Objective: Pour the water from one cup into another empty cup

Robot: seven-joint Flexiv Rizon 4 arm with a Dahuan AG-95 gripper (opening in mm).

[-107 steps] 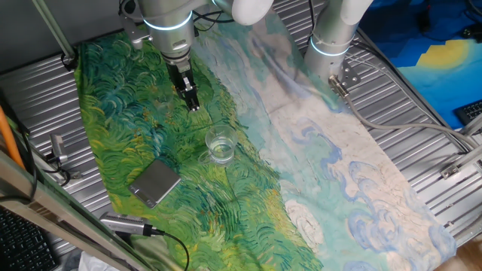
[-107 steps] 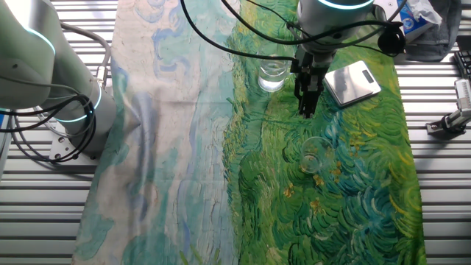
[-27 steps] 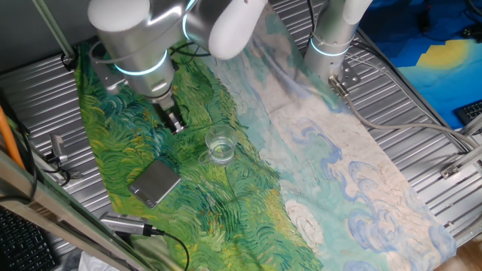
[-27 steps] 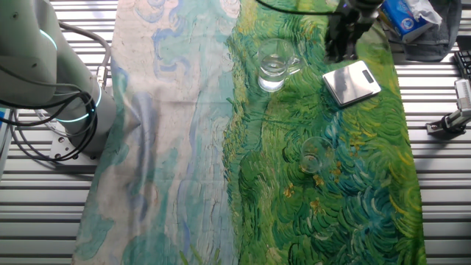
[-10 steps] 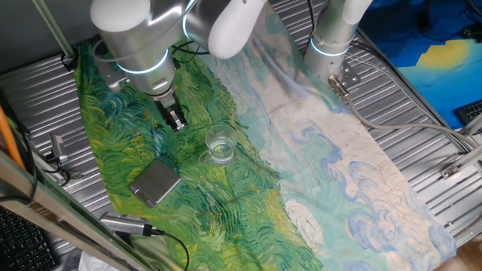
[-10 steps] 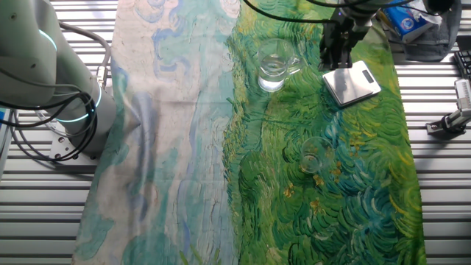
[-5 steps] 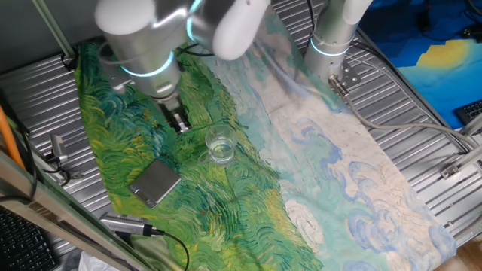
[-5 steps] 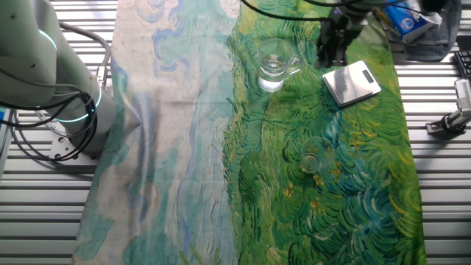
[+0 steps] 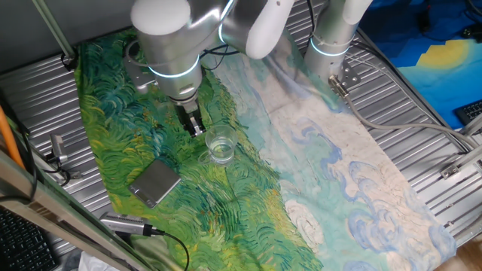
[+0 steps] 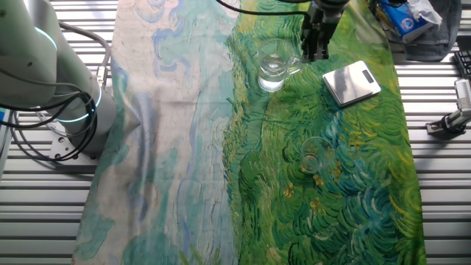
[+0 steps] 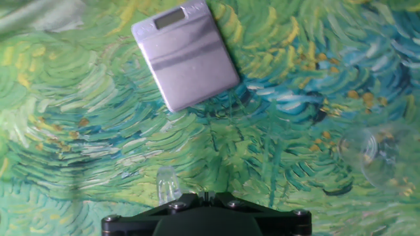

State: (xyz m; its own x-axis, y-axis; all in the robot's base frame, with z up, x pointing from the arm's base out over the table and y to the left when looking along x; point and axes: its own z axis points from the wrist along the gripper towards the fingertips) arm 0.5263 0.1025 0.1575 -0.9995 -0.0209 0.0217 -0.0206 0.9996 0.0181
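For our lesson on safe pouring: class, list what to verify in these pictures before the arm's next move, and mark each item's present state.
1. Handled cup upright: ok.
2. Small cup upright, apart from the grey block: ok.
3. Hand beside the handled cup, holding nothing: ok.
4. Hand open enough to grasp: cannot tell.
5. Which cup holds the water: cannot tell.

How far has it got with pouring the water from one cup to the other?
Nothing looks done yet: the handled cup and the small cup both stand upright, well apart, on the cloth. In hand: the gripper hangs close beside the handled cup's handle, holding nothing. Left: grasping a cup, lifting it, carrying it across and pouring.
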